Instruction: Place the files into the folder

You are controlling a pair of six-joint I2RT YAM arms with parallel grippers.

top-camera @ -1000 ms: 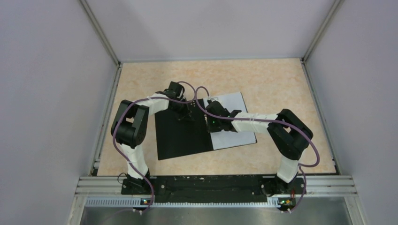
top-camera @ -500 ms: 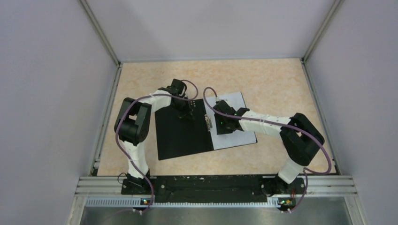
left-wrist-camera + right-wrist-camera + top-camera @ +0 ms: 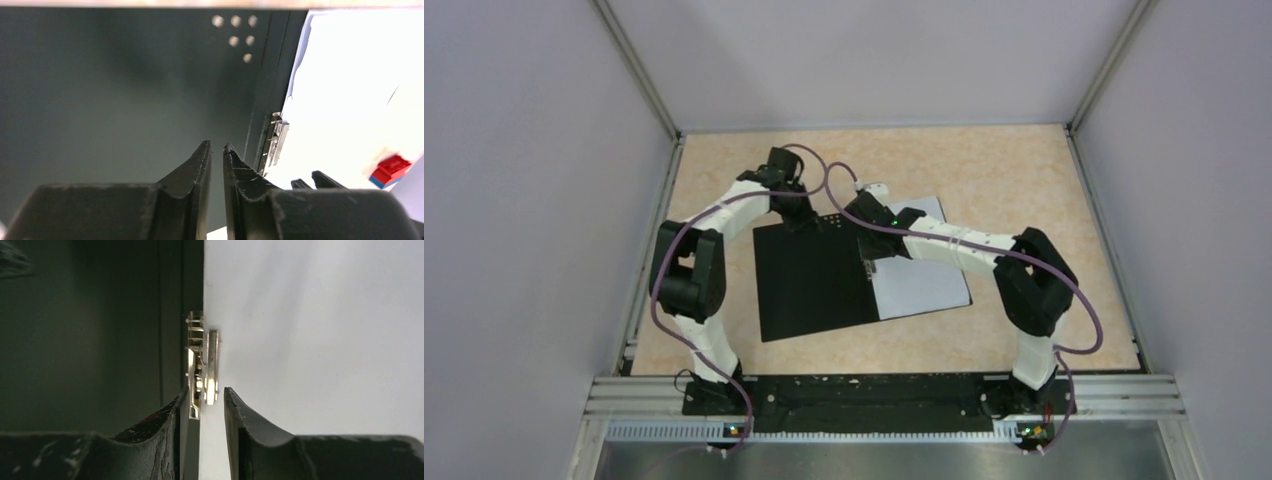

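Observation:
The folder (image 3: 809, 285) lies open, black inside up, with a metal spine clip (image 3: 205, 357). The files (image 3: 924, 285), white sheets, lie on its right half and reach the spine. My left gripper (image 3: 807, 218) hovers over the far edge of the black left cover (image 3: 125, 85); its jaws (image 3: 216, 147) are nearly closed and empty. My right gripper (image 3: 870, 258) is at the spine, jaws (image 3: 206, 395) a narrow gap apart on either side of the clip's near end. A gap shows between the clip and the right finger.
A small red-and-blue bit shows beside my right gripper's fingers, seen in the left wrist view. Punched holes (image 3: 235, 32) mark the black cover near the spine. The tan table (image 3: 1024, 180) has grey walls on three sides.
My left gripper has drawn back to the folder's far edge. My right gripper has moved from over the white sheets leftward to the spine clip.

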